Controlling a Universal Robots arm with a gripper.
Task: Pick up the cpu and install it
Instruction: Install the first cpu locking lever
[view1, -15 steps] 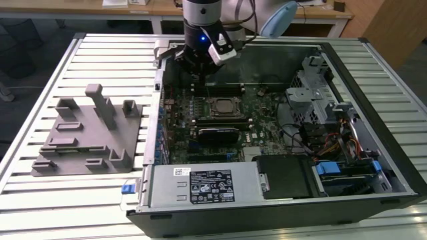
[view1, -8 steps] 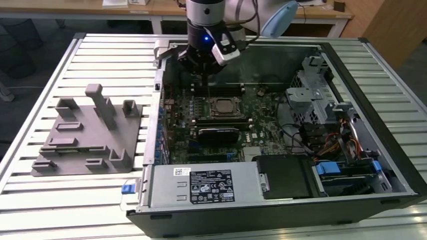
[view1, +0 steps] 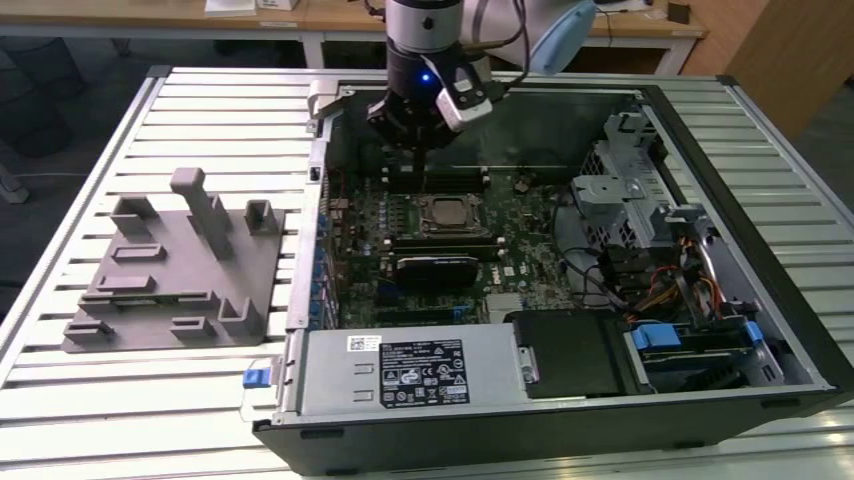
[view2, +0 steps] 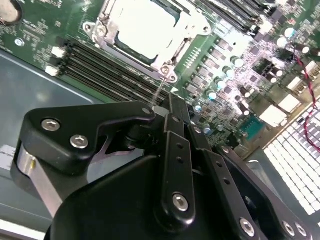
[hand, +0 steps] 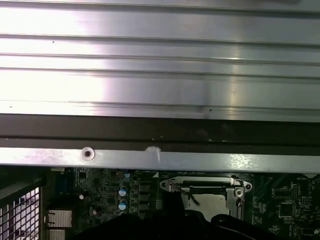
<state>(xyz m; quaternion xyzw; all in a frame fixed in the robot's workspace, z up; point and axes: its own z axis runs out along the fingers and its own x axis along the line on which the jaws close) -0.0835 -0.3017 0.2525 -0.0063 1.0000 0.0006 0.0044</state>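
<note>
cpu (hand: 207, 200) partly hidden, arm (view1: 427, 30) cropped

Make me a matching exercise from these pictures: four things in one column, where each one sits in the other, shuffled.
1. pale silver square cpu
2. grey plastic block fixture
3. black gripper
4. silver power supply box

a. on the slatted table beside the case
b. in the motherboard socket
c. at the case's near edge
d. above the motherboard

Pairs: 1-b, 2-a, 3-d, 4-c

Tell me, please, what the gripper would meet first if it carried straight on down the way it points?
Probably the motherboard, just behind the cpu seated in its socket; the gripper hangs above there, though depth is unclear.
</note>
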